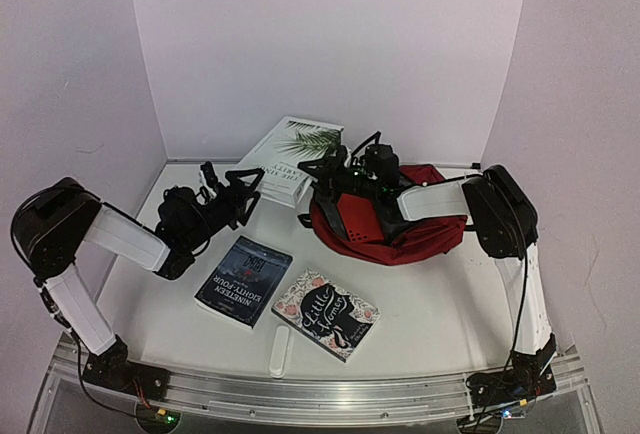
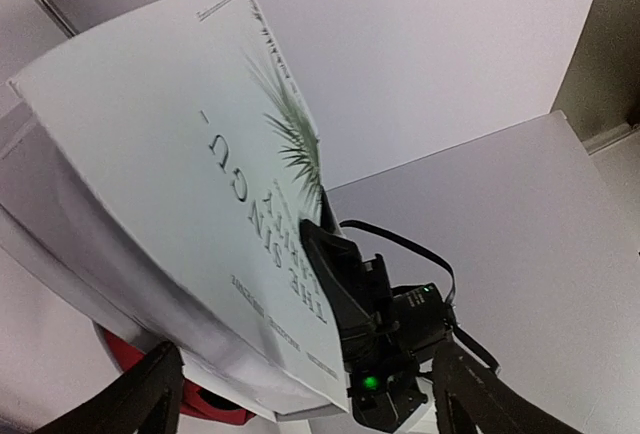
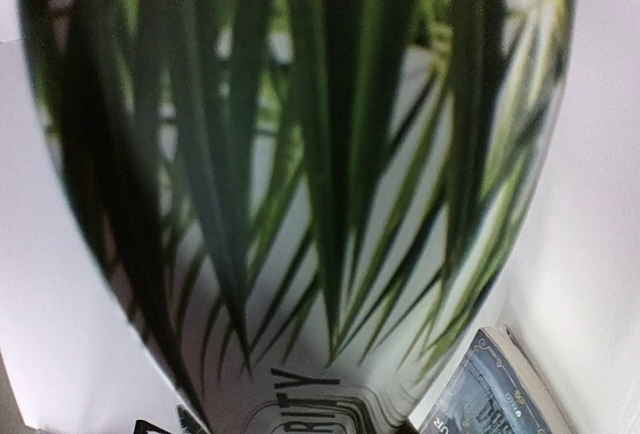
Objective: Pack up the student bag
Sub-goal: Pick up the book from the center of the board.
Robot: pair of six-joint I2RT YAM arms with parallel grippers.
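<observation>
The student bag (image 1: 425, 236), dark red with black straps, lies slumped at the back right of the table; a strip of it (image 2: 120, 359) shows under the book in the left wrist view. A white book with a palm leaf cover (image 1: 290, 154) is tilted up beside the bag. My right gripper (image 1: 328, 169) reaches over the bag and is shut on this book's right edge, one black finger (image 2: 345, 284) lying on the cover. The cover (image 3: 300, 204) fills the right wrist view. My left gripper (image 1: 235, 194) stands open just left of the book, holding nothing, its fingertips (image 2: 140, 394) wide apart below the book's lower corner.
A dark blue book, Nineteen Eighty-Four (image 1: 243, 280), lies at the front centre, also seen from the right wrist (image 3: 490, 394). A floral Little Women book (image 1: 326, 314) lies to its right. A slim white object (image 1: 280, 352) rests near the front edge. White walls close in the back and sides.
</observation>
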